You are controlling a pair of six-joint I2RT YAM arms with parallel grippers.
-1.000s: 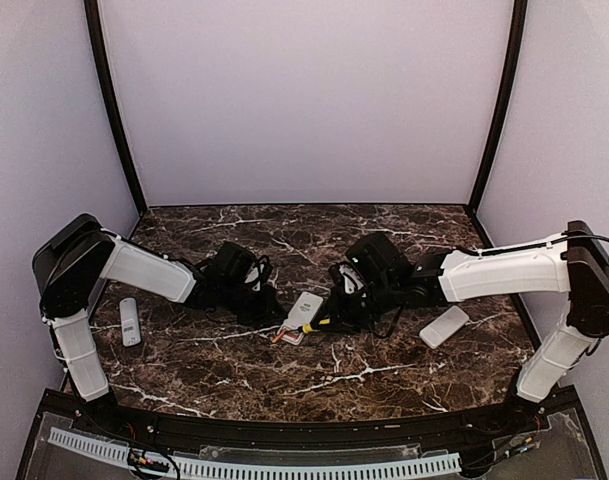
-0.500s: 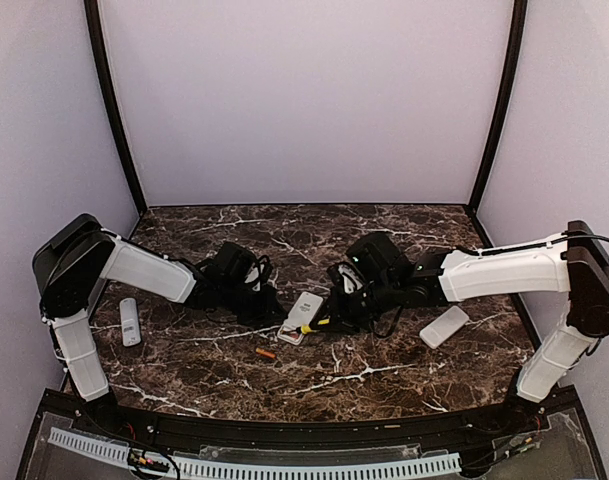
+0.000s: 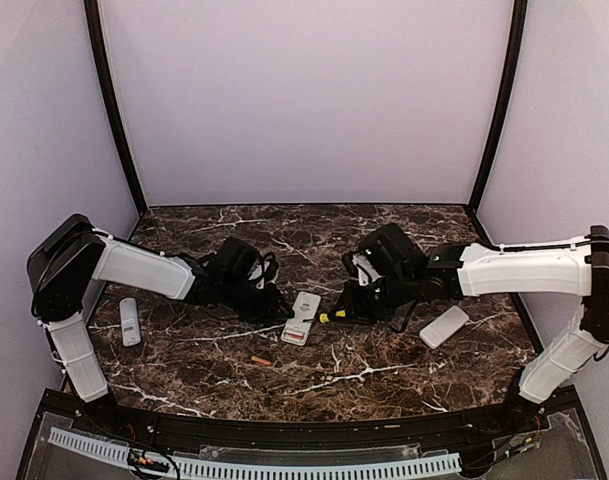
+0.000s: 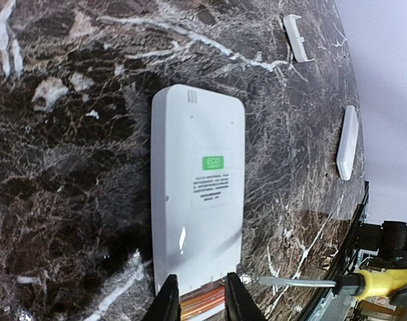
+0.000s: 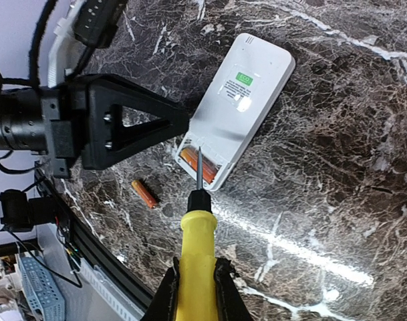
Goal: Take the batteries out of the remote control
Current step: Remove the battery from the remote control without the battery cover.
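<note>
The white remote control (image 3: pixel 302 318) lies face down at mid-table, its battery bay uncovered at the near end. One orange battery still lies in that bay. One orange battery (image 3: pixel 261 360) lies loose on the marble in front of the remote, also in the right wrist view (image 5: pixel 144 194). My left gripper (image 4: pixel 202 304) hovers at the bay end, jaws a little apart with the bay's battery (image 4: pixel 203 302) showing between them, gripping nothing. My right gripper (image 5: pixel 196 294) is shut on the yellow-handled screwdriver (image 5: pixel 198 247), whose tip points at the bay.
A second white remote (image 3: pixel 130 321) lies at the left, close to the left arm. A white flat piece (image 3: pixel 444 326) rests at the right, under the right arm. A small white cover (image 4: pixel 298 39) shows in the left wrist view. The table's front rail (image 3: pixel 284 425) runs in front of the loose battery.
The loose battery left the remote's end and rolled toward the front edge. My left jaws have parted. The right arm drew the screwdriver slightly to the right.
</note>
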